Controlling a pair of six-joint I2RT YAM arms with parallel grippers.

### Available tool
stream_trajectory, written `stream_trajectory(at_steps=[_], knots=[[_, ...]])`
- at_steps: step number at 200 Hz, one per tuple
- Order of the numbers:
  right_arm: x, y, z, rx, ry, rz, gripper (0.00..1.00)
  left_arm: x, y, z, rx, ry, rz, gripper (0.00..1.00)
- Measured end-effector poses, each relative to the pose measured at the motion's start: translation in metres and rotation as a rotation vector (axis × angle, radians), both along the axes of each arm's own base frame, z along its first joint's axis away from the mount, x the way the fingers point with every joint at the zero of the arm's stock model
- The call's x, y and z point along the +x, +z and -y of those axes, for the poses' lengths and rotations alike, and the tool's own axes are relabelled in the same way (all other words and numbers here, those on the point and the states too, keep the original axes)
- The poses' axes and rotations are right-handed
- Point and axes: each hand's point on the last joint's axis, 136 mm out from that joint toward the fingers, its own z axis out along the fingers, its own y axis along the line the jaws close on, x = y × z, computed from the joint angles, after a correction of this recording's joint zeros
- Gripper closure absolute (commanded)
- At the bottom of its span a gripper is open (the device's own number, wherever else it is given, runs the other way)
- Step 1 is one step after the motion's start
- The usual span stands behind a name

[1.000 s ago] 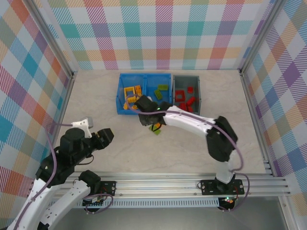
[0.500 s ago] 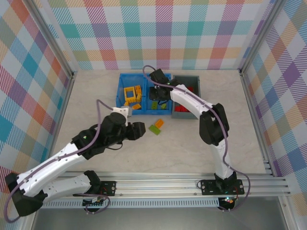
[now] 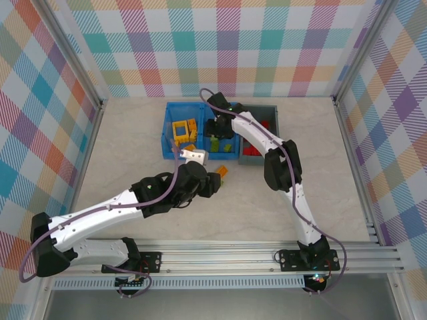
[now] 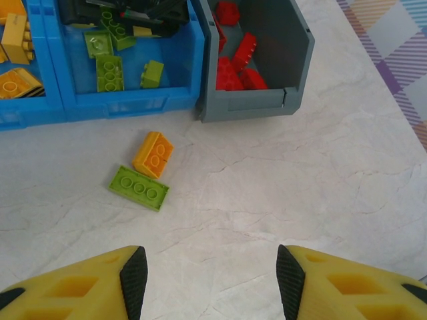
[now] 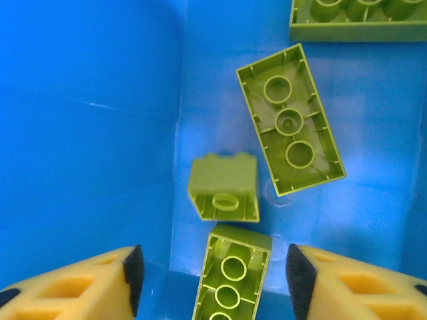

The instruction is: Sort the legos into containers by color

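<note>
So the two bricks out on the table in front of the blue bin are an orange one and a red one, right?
Not quite. The left wrist view shows the orange brick beside a lime green brick, not a red one. Both lie on the table in front of the blue bin.

A pale, marbled tabletop (image 3: 347, 167) is walled along its left, far and right edges by plaid panels (image 3: 227, 47). Metal posts (image 3: 365, 50) rise from its far corners. A slotted metal rail (image 3: 220, 257) runs along its near edge.
</note>
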Motion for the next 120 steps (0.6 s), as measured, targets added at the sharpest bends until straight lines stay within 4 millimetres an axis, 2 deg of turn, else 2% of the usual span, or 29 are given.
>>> stream_trajectory(at_steps=[28,42,57,77,79,80,87,100,120], knots=[[-0.01,0.01,0.006,-0.002,0.001,-0.001,0.42,0.0,-0.004,0.002,0.017,-0.004,-0.001,0.4],[-0.017,0.031,0.01,0.007,0.005,0.023,0.43,0.001,-0.008,0.003,0.036,-0.013,-0.001,0.37],[-0.025,0.068,0.014,0.033,0.011,0.082,0.44,0.002,-0.018,0.008,0.077,-0.034,-0.017,0.36],[-0.042,0.136,0.027,0.091,0.009,0.206,0.45,0.009,-0.037,0.017,0.137,-0.073,-0.063,0.36],[-0.044,0.138,0.028,0.091,0.008,0.209,0.45,0.01,-0.039,0.018,0.144,-0.078,-0.066,0.36],[-0.046,0.146,0.03,0.1,0.007,0.223,0.45,0.01,-0.041,0.019,0.151,-0.084,-0.071,0.35],[-0.057,0.168,0.039,0.119,0.003,0.266,0.44,0.015,-0.049,0.021,0.178,-0.1,-0.091,0.35],[-0.084,0.202,0.059,0.153,-0.004,0.333,0.43,0.025,-0.061,0.026,0.22,-0.125,-0.118,0.35],[-0.132,0.229,0.093,0.192,-0.01,0.392,0.39,0.045,-0.081,0.033,0.288,-0.167,-0.158,0.34]])
